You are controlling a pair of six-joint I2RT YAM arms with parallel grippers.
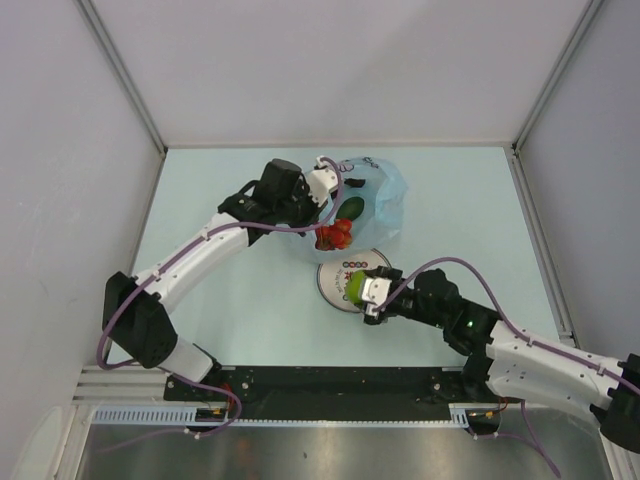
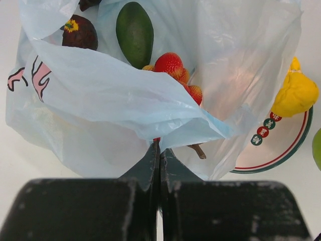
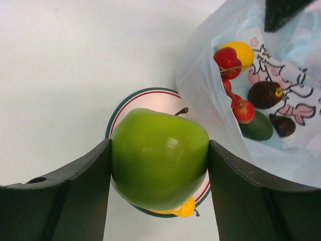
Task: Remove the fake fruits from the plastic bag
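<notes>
The light-blue plastic bag [image 1: 388, 197] lies at the table's far middle, its mouth held up. My left gripper [image 1: 335, 192] is shut on the bag's edge [image 2: 159, 143]. Inside the bag are a dark green fruit [image 2: 134, 32], a cluster of red berries [image 2: 173, 68], a dark brown fruit [image 2: 80, 31] and a yellow-orange piece [image 3: 242, 51]. My right gripper [image 1: 368, 292] is shut on the green apple [image 3: 159, 158] and holds it over the white plate [image 3: 131, 103]. A yellow piece [image 2: 296, 93] lies on the plate.
The plate [image 1: 335, 283] sits just in front of the bag, and the bag's lower fold overlaps its far rim. Grey walls enclose the table on the left, back and right. The arms' mounting rail [image 1: 330, 385] runs along the near edge.
</notes>
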